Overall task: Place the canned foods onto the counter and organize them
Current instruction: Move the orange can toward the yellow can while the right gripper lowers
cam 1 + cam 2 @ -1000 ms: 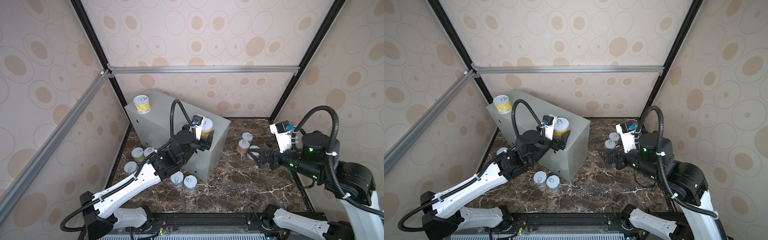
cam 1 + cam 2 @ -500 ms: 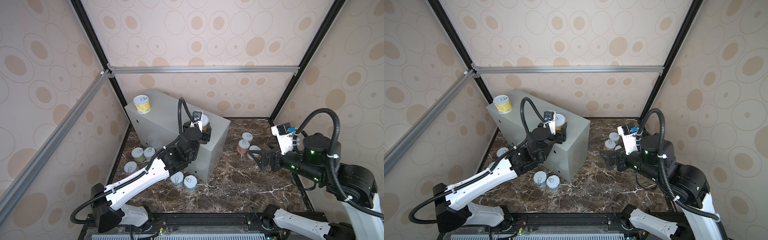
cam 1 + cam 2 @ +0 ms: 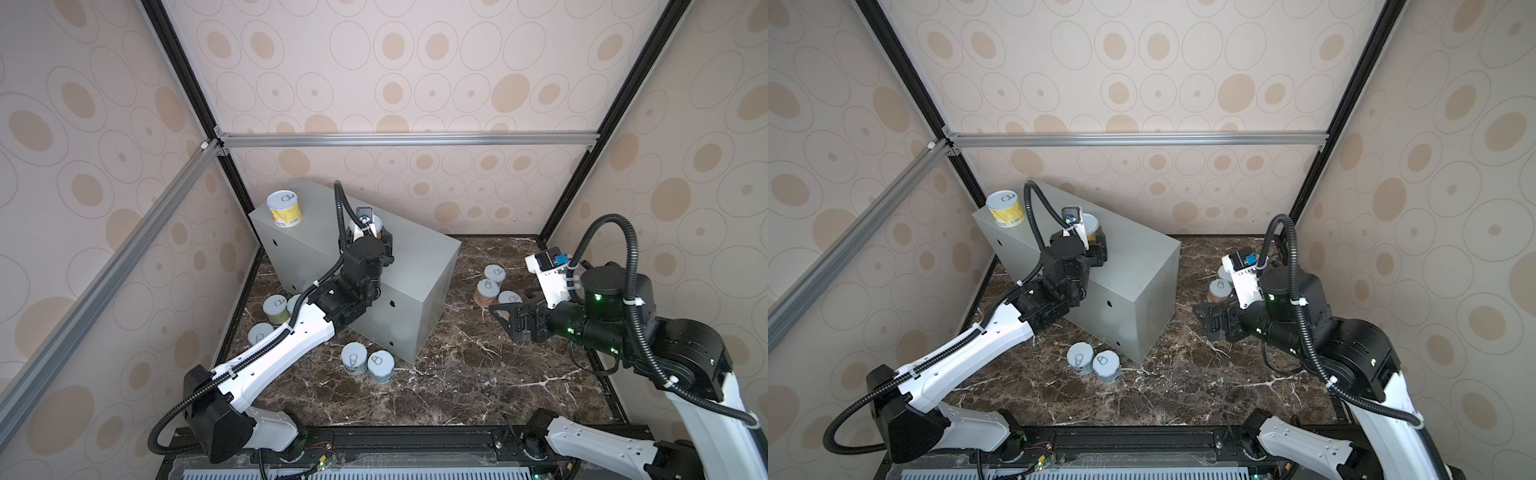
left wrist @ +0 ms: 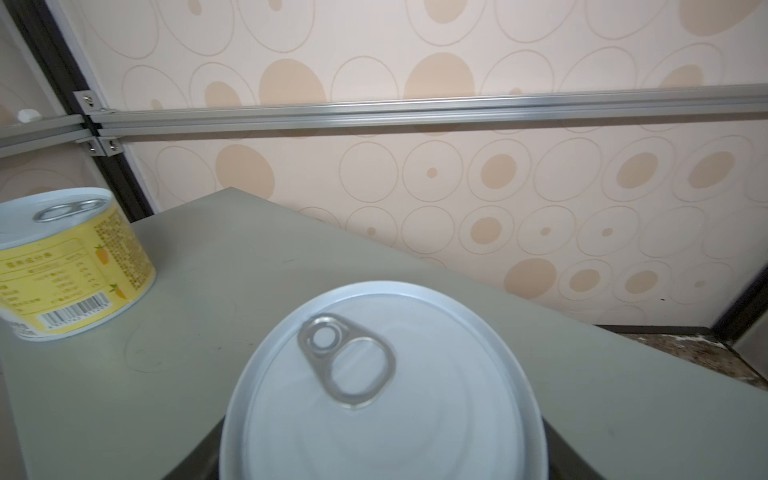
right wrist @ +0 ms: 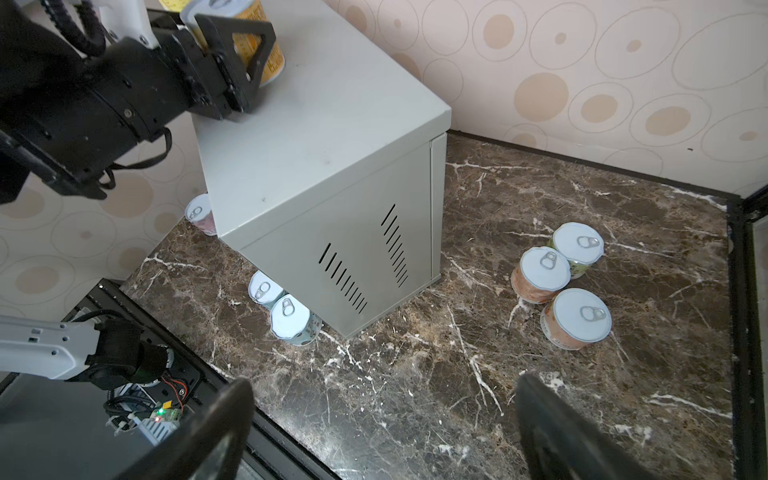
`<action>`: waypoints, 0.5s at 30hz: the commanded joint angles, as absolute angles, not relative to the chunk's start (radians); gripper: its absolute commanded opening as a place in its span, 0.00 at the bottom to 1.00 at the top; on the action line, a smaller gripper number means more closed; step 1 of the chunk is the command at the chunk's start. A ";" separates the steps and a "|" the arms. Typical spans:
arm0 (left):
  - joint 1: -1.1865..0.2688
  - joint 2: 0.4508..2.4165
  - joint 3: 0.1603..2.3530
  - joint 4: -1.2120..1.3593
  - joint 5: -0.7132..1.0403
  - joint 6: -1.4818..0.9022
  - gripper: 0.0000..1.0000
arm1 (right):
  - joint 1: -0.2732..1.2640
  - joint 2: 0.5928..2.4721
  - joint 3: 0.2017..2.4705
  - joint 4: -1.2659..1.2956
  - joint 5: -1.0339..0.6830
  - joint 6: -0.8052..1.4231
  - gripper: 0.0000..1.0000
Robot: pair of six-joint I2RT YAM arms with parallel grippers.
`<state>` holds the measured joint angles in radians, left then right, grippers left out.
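Placement of second can on counter; eight cans remain on floor.

Noted: left gripper is clamped on orange can, which stands upright on the counter's top, well apart from yellow can at the far corner. Its base seems seated, though the gripper hides part of it. Opposite, right gripper hangs spread and empty above the floor, near a trio of cans. Judged step: moving the orange can along the top toward the yellow can. The next move calls for bringing the can further toward the yellow one, then a clean release and a straight lift-off so the can does not tip, then a fetch from the floor. Count: ten cans. Two are on the counter and three at right. A pair of cans sits before the counter's front. Three cans sit at its left, one partly hidden by the left arm.
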<state>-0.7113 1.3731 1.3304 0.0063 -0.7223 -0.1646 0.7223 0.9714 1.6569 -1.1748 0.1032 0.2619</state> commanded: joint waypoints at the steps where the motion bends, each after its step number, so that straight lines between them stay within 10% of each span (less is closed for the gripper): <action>1: -0.652 1.392 1.401 0.058 -0.709 -0.175 0.72 | 0.718 0.990 1.640 -1.179 0.078 0.272 1.00; 15: -0.450 1.572 1.548 0.092 -0.640 -0.204 0.72 | 0.719 1.154 1.733 -1.154 0.036 0.264 1.00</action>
<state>-0.4782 1.5547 1.4837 0.0525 -0.6487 -0.1810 0.7223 1.1362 1.6932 -1.1664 0.0544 0.2684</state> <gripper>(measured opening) 0.750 0.999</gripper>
